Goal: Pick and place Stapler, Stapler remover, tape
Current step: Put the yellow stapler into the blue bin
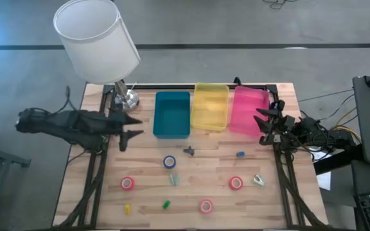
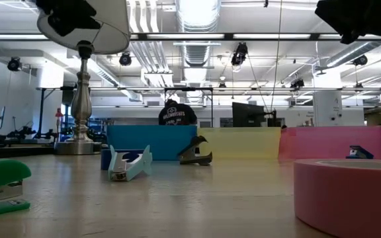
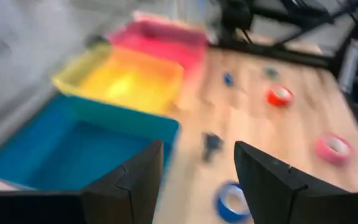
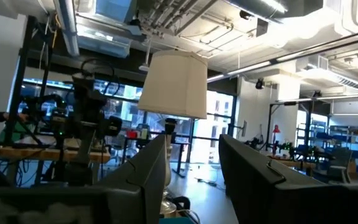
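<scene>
Three red-pink tape rolls (image 1: 128, 183) (image 1: 236, 183) (image 1: 205, 206) and one blue roll (image 1: 169, 162) lie flat on the wooden table. The dark stapler remover (image 1: 189, 151) (image 2: 196, 152) stands near the table's middle. A pale stapler remover and small staplers lie around it: a blue one (image 1: 240, 154), a pale one (image 1: 259, 180) and a green one (image 1: 166, 205). My left gripper (image 1: 137, 126) (image 3: 197, 180) hovers open by the teal bin's left side, above the table. My right gripper (image 1: 260, 125) (image 4: 194, 168) is open beside the pink bin, pointing toward the lamp.
Teal (image 1: 172, 114), yellow (image 1: 211, 106) and pink (image 1: 249, 109) bins stand side by side along the far edge. A lamp with a white shade (image 1: 98, 38) stands at the far left corner. A tiny yellow piece (image 1: 128, 208) lies near the front edge.
</scene>
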`<state>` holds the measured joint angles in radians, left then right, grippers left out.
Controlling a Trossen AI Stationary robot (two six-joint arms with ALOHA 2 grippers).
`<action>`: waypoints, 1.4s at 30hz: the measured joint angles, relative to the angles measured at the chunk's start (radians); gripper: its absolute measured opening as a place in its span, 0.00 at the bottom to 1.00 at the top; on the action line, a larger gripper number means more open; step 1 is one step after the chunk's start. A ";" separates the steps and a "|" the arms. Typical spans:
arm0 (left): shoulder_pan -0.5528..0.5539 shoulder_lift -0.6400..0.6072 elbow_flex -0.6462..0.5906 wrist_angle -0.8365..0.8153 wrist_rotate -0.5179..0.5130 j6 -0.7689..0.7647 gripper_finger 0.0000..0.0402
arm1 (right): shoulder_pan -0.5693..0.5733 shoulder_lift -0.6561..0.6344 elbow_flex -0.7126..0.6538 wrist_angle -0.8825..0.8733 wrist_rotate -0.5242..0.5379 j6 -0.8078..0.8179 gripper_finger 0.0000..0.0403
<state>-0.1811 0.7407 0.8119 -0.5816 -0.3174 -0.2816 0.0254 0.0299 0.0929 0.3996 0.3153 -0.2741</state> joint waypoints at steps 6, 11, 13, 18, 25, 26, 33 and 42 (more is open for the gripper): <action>-0.149 0.165 0.069 -0.073 0.040 -0.261 0.50 | 0.000 0.000 0.000 0.000 0.000 -0.039 0.36; -0.287 0.295 0.067 -0.066 0.030 -0.492 0.50 | 0.001 0.003 0.000 -0.004 -0.002 -0.040 0.36; -0.338 0.339 0.067 -0.066 0.032 -0.606 0.50 | 0.001 0.009 0.000 -0.005 -0.002 -0.040 0.35; -0.460 0.450 0.087 -0.067 0.089 -0.873 0.50 | 0.001 0.012 0.000 -0.006 -0.001 -0.041 0.33; -0.612 0.605 0.118 -0.065 0.165 -1.321 0.50 | 0.000 0.012 -0.001 -0.006 -0.001 -0.078 0.32; -0.629 0.625 0.120 -0.059 0.184 -1.403 0.50 | 0.000 0.012 -0.001 -0.005 -0.001 -0.079 0.32; -0.692 0.773 0.121 0.043 0.409 -1.769 0.50 | 0.000 0.012 -0.001 0.010 -0.002 -0.158 0.34; -0.710 0.898 0.121 0.102 0.518 -1.897 0.50 | 0.000 0.012 -0.002 0.073 -0.003 -0.229 0.32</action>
<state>-0.8911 1.6390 0.9325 -0.4793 0.2004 -2.1785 0.0254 0.0418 0.0914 0.4729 0.3126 -0.5028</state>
